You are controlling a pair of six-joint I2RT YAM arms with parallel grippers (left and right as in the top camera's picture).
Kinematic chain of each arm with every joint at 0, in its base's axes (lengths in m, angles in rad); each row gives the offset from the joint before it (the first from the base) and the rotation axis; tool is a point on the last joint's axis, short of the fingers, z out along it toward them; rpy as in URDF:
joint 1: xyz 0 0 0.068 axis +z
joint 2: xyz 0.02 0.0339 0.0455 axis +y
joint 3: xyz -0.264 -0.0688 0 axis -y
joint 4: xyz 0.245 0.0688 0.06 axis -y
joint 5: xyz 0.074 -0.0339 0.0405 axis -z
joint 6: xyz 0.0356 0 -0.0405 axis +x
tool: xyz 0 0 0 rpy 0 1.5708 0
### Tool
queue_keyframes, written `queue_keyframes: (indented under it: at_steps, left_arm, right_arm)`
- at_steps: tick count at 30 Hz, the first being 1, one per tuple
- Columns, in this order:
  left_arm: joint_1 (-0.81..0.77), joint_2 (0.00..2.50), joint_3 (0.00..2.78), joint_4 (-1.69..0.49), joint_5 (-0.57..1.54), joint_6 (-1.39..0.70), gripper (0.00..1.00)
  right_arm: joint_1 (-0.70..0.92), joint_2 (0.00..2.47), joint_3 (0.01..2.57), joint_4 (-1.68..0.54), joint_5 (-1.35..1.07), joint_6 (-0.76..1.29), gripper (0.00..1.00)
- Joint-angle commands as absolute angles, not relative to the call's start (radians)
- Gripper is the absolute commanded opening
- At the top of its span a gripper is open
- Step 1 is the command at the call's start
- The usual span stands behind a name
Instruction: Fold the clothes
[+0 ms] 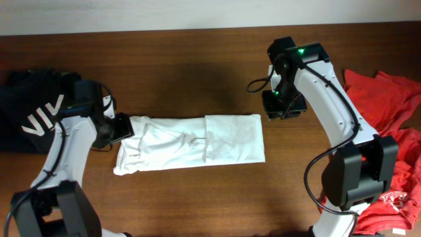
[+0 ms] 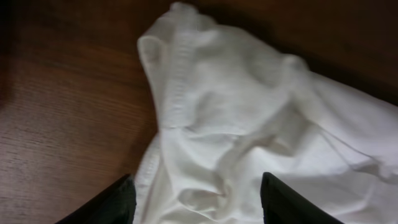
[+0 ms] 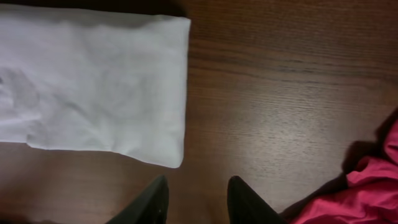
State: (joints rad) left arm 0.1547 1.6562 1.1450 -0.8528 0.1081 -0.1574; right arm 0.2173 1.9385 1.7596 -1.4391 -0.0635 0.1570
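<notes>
The clothes (image 1: 191, 142), a white T-shirt folded into a long strip, lie across the middle of the table. My left gripper (image 1: 122, 128) is at the strip's left end; in the left wrist view it (image 2: 198, 202) stands open over the bunched white cloth (image 2: 249, 124), gripping nothing. My right gripper (image 1: 283, 105) hovers just past the strip's right end. In the right wrist view it (image 3: 198, 199) is open above bare wood, and the shirt's folded edge (image 3: 124, 87) lies ahead and to the left, apart from the fingers.
A black garment with white letters (image 1: 29, 112) lies at the table's left edge behind my left arm. Red-orange clothes (image 1: 388, 105) are heaped at the right edge, also showing as red cloth (image 3: 354, 199) near my right fingers.
</notes>
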Motion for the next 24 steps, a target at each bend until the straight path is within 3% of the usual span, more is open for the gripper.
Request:
queue_keyframes:
  at_steps: [1, 7, 15, 18, 21, 24]
  left_arm:
    - [0.189, 1.716, 1.148, -0.854, 0.173, -0.038, 0.67]
    - [0.193, 1.814, 1.148, -0.858, 0.209, 0.107, 0.71]
    - [0.192, 1.966, 1.148, -0.847, 0.313, 0.111, 0.68]
    - [0.192, 1.999, 1.148, -0.850, 0.356, 0.111, 0.47]
    - [0.192, 2.001, 1.154, -0.850, 0.354, 0.111, 0.17]
    - [0.195, 1.998, 1.169, -0.862, 0.351, 0.111, 0.01]
  right_arm:
    - [0.214, 1.933, 1.771, -1.444, -0.043, 0.154, 0.36]
    - [0.216, 1.933, 1.771, -1.444, -0.043, 0.154, 0.36]
    - [0.216, 1.933, 1.771, -1.444, -0.043, 0.147, 0.36]
    - [0.216, 1.933, 1.771, -1.444, -0.043, 0.147, 0.36]
    - [0.215, 1.933, 1.771, -1.443, -0.038, 0.144, 0.36]
    - [0.215, 1.933, 1.771, -1.439, -0.011, 0.136, 0.36]
